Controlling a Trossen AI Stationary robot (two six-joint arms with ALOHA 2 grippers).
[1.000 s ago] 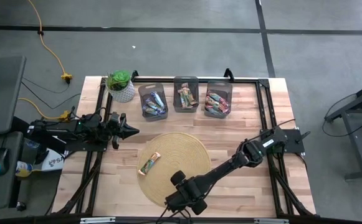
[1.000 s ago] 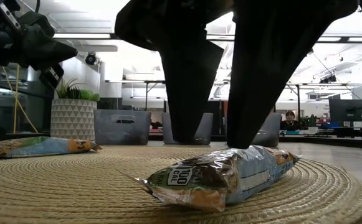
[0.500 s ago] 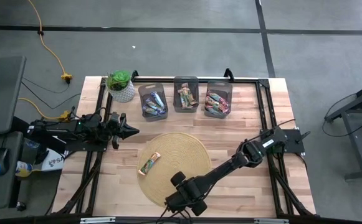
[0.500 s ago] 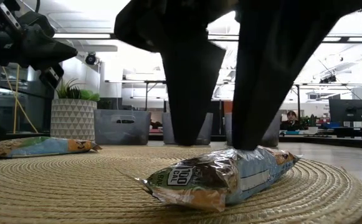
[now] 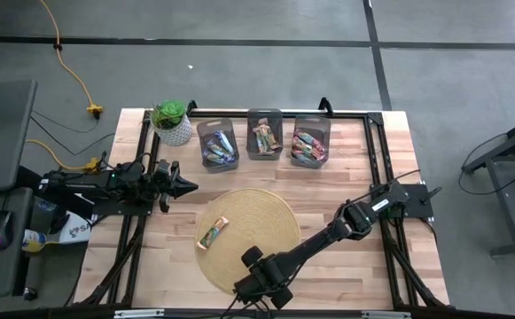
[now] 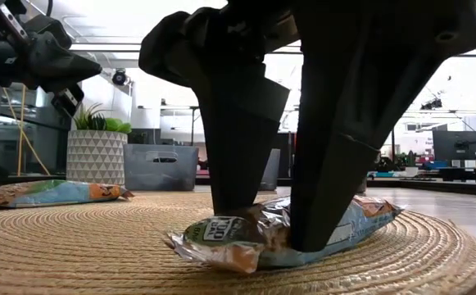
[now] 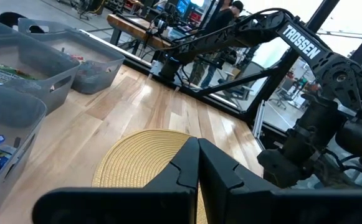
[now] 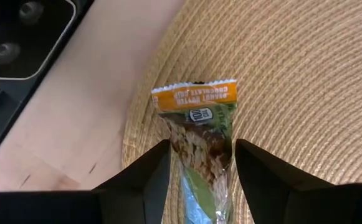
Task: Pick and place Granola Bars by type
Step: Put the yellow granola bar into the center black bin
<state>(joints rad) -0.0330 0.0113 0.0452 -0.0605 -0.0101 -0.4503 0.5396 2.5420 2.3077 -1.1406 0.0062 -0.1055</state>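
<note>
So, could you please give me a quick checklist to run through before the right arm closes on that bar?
1. Right tool open, fingers straddling the granola bar: ok.
2. Fingers down at the bar on the woven mat: ok.
3. Bar centred between fingers: ok.
4. Second bar clear of the grasp: ok.
5. Left tool shut, parked off the mat: ok.
6. Which bin matches this bar: cannot tell.

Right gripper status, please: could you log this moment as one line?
right gripper: open, astride green-orange wrapped granola bar | on round woven straw mat | left gripper: shut, waiting
</note>
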